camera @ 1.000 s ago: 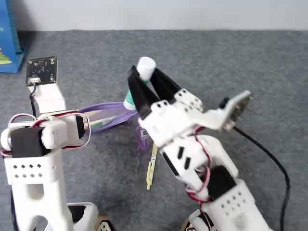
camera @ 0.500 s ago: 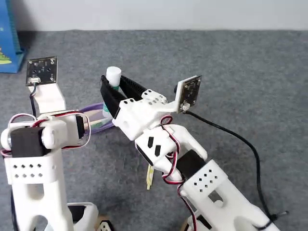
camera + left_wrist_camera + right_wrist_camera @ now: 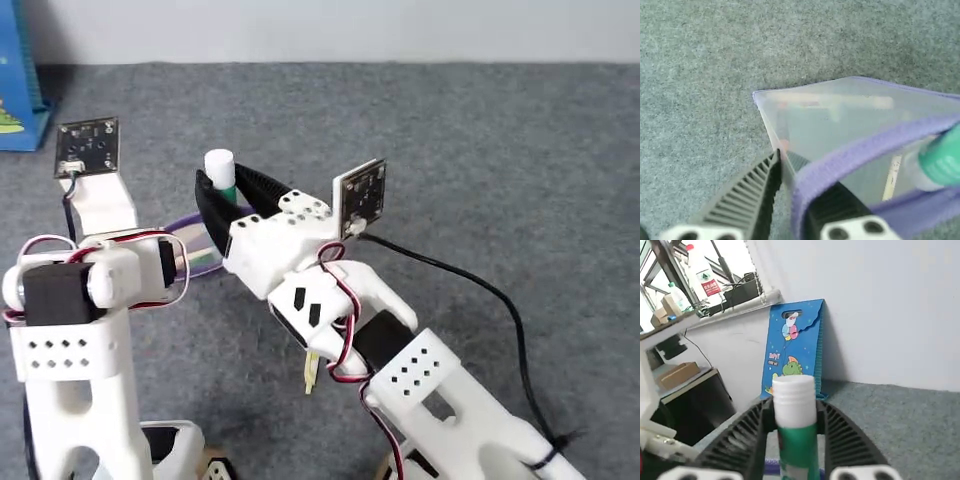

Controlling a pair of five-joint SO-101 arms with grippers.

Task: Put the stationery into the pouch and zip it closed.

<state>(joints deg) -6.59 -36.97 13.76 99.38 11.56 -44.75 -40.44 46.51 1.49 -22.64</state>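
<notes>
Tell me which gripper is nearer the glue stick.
Right. The right gripper is shut on the glue stick, holding it cap-up at the mouth of the pouch. The left gripper sits apart from it, clamped on the pouch's edge.

1. Black ribbed left gripper (image 3: 782,162) clamped on edge of translucent plastic pouch (image 3: 840,120) with purple zip trim.
2. Green-and-white glue stick (image 3: 940,161) at pouch's open mouth.
3. Grey felt bench (image 3: 700,75) under the pouch.

Carpet (image 3: 500,140) lies free to the right; left claw (image 3: 785,159) and glue stick (image 3: 219,168) crowd the pouch (image 3: 840,120) mouth.
</notes>
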